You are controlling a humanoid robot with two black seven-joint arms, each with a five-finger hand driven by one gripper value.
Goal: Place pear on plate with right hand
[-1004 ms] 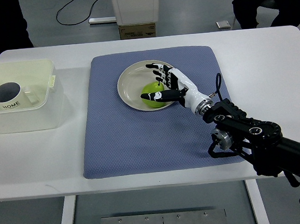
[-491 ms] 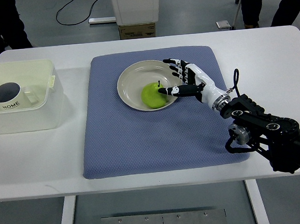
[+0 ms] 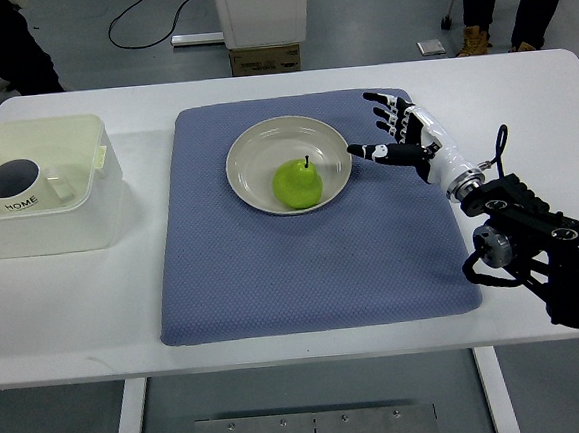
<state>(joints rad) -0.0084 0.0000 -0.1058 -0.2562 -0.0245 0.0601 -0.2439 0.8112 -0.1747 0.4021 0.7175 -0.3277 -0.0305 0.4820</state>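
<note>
Green pear upright on plate, right robot hand spread beside it, seemingly empty

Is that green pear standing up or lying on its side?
Upright. The pear sits on the plate with its stem pointing up, and the right hand is open beside the plate, not touching it.

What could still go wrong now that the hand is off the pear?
1. The green pear stands upright, stem up, toward the near-right side of the round beige plate; it might tip or roll.
2. The open right hand hangs just beyond the plate's right rim, so a stray sweep back could bump the plate.
</note>
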